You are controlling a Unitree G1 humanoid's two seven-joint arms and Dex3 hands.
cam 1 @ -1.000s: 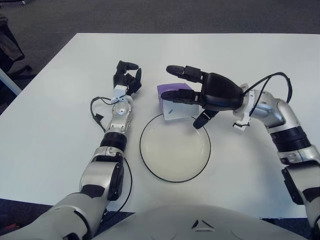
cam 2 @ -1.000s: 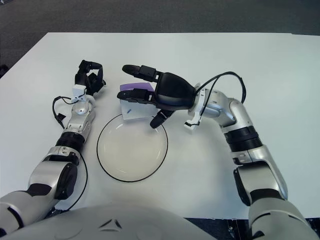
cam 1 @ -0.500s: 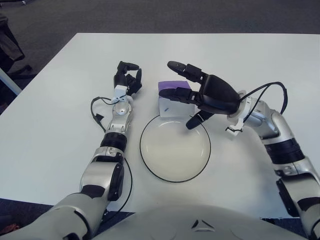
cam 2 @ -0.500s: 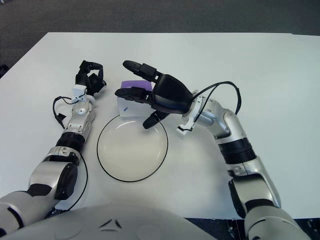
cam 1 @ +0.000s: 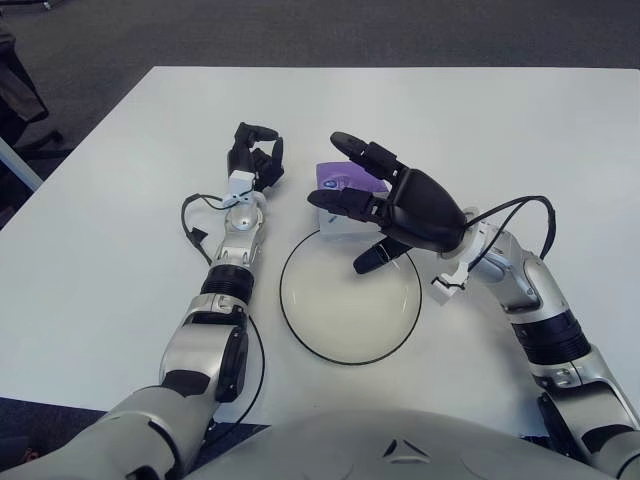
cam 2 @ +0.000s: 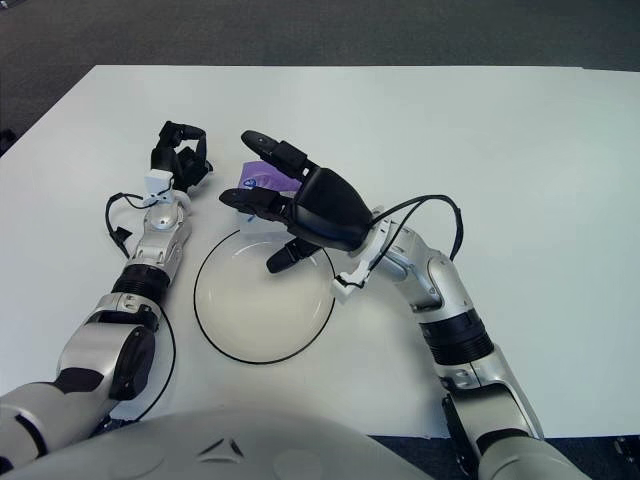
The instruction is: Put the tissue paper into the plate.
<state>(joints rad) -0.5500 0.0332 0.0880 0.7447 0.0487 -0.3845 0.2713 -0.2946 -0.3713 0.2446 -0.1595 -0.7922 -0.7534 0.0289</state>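
The tissue pack (cam 1: 347, 180), white with a purple top, lies on the table at the far rim of the round white plate (cam 1: 300, 335). My right hand (cam 1: 352, 212) hovers over the pack with its fingers spread. One finger reaches past the pack's far side and another crosses its front. The thumb hangs over the plate, apart from the pack, and the palm hides the pack's right part. My left hand (cam 1: 255, 155) rests on the table to the left of the pack, fingers curled and empty.
The white table (cam 1: 100, 250) ends at its left edge close to my left arm. A black cable (cam 1: 195, 215) loops beside the left wrist and another (cam 1: 520, 205) loops at the right forearm. Dark floor lies beyond the far edge.
My right hand has shifted left and toward me, settling lower over the tissue pack, with the thumb now over the plate. The pack has turned slightly. The left hand has not moved.
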